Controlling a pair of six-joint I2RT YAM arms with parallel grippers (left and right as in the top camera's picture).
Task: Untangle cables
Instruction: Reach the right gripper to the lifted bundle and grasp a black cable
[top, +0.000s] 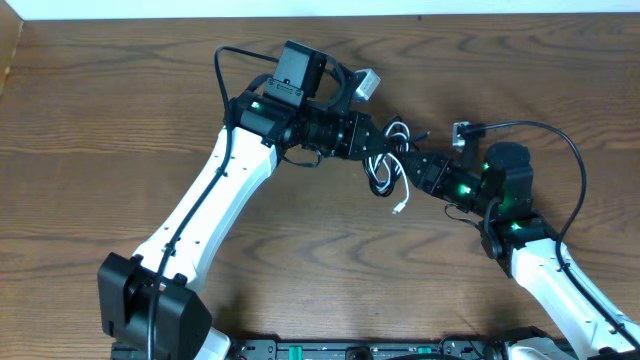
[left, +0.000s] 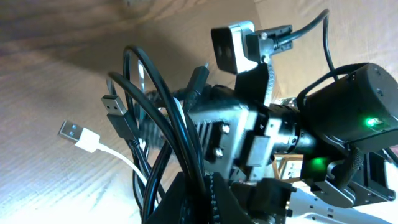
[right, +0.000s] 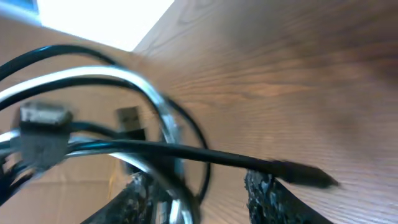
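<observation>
The black cable and the white cable hang in one tangled bundle between my two grippers at the table's middle. My left gripper is shut on loops of the black cable, which rise from its jaws. The white cable ends in a silver USB plug at the left, with a black USB plug above it. My right gripper faces the left one. Its fingers are apart, with the white cable and the black cable passing between them.
The wooden table lies below the bundle. A white plug dangles well above it. The right wrist camera and arm body sit close in front of the left gripper. The table's far edge is behind.
</observation>
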